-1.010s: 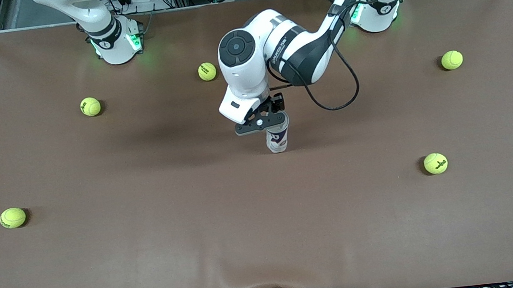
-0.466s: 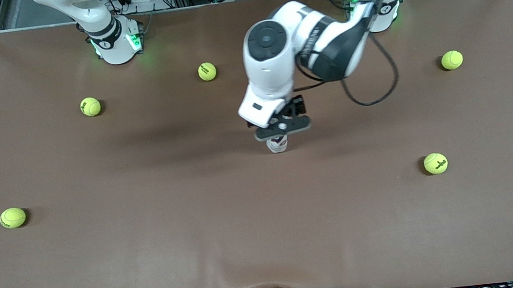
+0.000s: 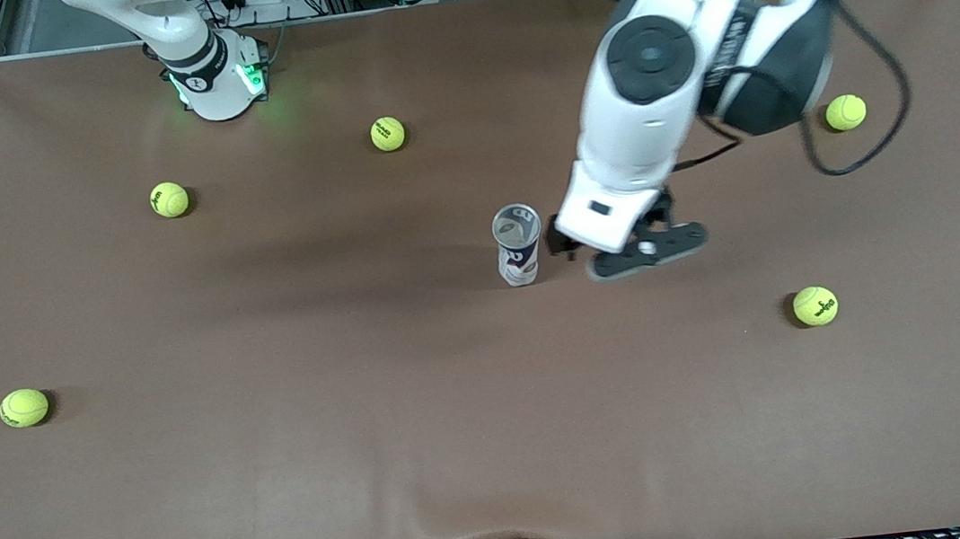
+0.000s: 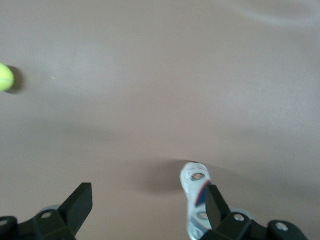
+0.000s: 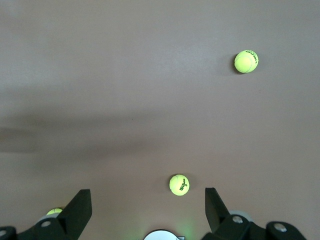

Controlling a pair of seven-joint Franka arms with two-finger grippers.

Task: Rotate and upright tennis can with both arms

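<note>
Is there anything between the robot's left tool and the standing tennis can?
Nothing. In the front view, only bare brown table separates the open left tool from the upright tennis can beside it.

Tennis can [image 3: 519,256]: white/navy label, silvery rim. Tennis balls [image 3: 169,199]: yellow-green, dark logo. Table [image 3: 371,426]: brown. Arms: glossy white, black grippers.

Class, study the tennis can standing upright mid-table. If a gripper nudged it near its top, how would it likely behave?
The tennis can stands tall on a narrow base, so a high push would probably tip it. Its round body suggests that it would then roll across the flat table. Its open top looks empty, so it is likely light.
</note>
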